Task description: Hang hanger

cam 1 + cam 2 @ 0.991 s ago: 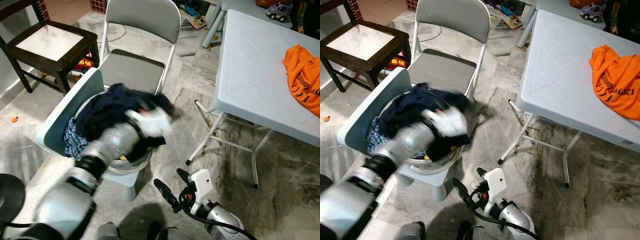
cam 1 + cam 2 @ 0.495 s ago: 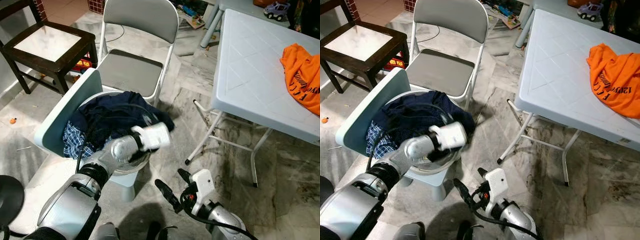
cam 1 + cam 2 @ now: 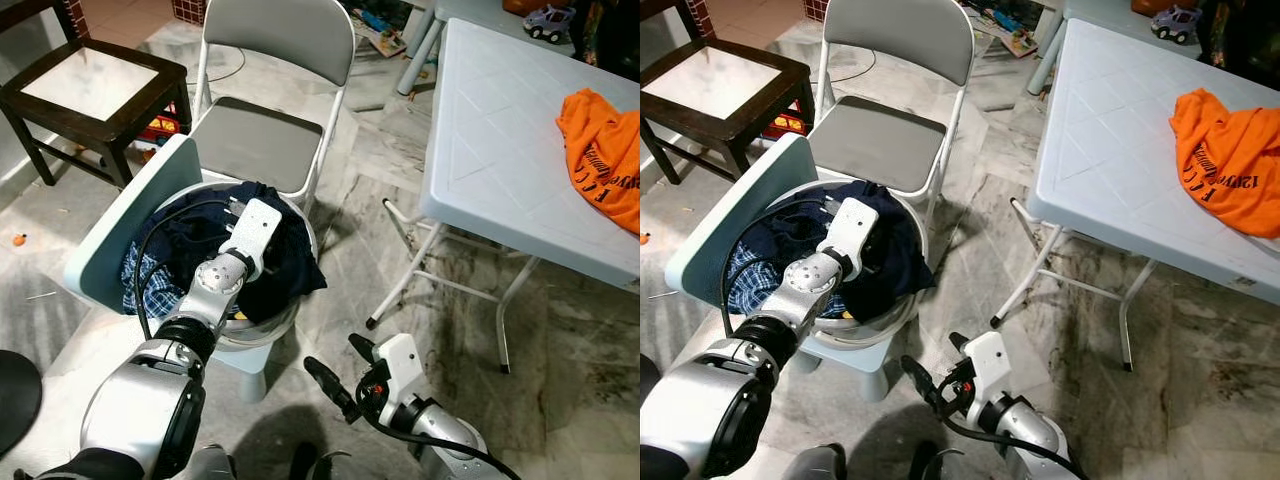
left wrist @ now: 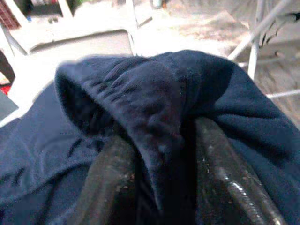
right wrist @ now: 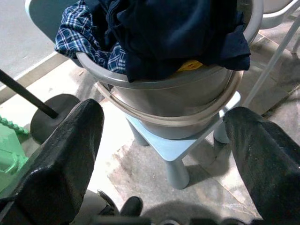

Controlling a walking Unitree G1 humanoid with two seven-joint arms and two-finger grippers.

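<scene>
Left end effector (image 4: 157,173) pinching a fold of navy garment (image 4: 154,103), dark and creased, heaped in grey basin (image 5: 187,115). Right end effector (image 3: 340,370) spread wide, low near floor.

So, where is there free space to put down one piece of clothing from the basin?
The folding chair seat behind the basin is bare. The white table is bare left of the orange shirt. The dark stool top is free too. The basin itself is crowded: dark clothes, with the left gripper among them.

Navy garment (image 3: 285,260), blue-checked cloth (image 3: 145,285), orange shirt (image 3: 605,140)
</scene>
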